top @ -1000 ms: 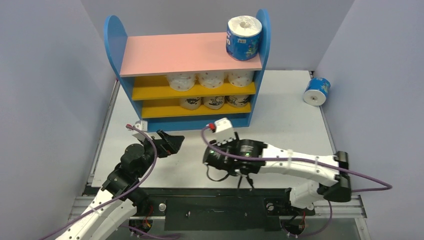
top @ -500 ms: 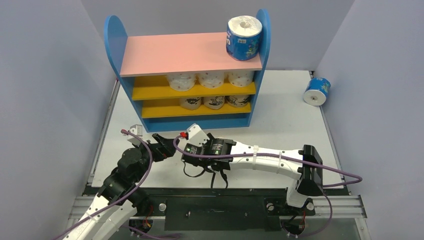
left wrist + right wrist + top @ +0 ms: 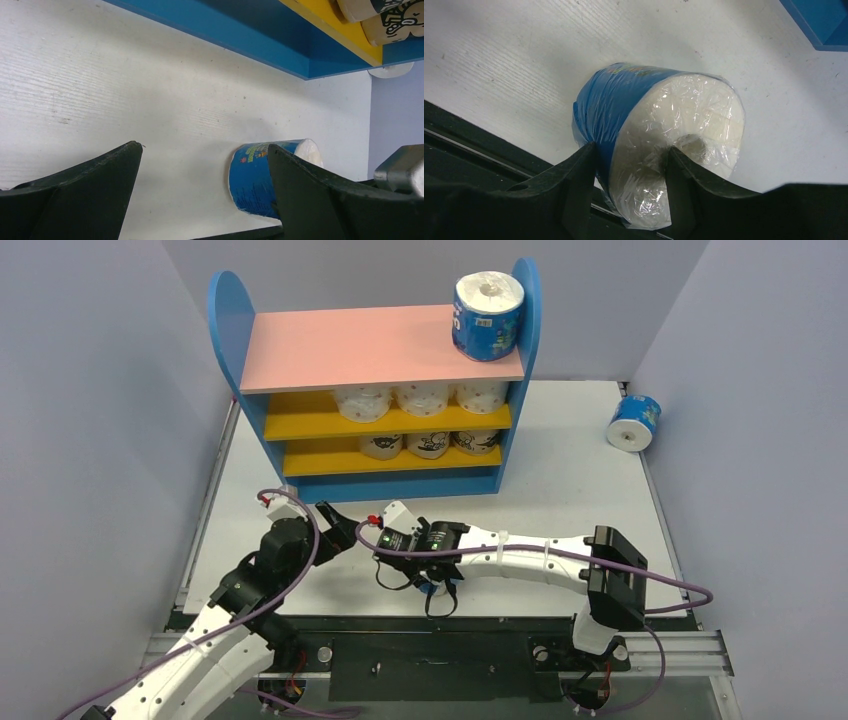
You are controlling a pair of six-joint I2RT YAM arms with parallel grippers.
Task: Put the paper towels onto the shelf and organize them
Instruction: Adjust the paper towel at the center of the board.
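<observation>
R jaws clenched on blue roll point(image 3: 619, 105); L jaws released, empty. Step: set-down, 6 o'clock edge of counter point(image 3: 570, 480). Next: release roll, leave it on counter, draw R back.

- Blue-and-white wrapped roll point(image 3: 664, 115): lies on its side on the table. The right gripper point(image 3: 629, 151) pinches its wall, one finger on the wrapper and one at the hollow core.
- Shelf point(image 3: 230, 320): stands upright on the table beyond the right gripper; blue sides, pink top, two yellow boards.
- Second blue roll point(image 3: 488, 315): upright at the right end of the pink top.
- Third blue roll point(image 3: 634, 422): on its side, well off to the gripper's right.
- White dotted rolls point(image 3: 422, 398): three in a row on the upper yellow board.
- Tan cartoon rolls point(image 3: 427, 444): three in a row on the lower board.
</observation>
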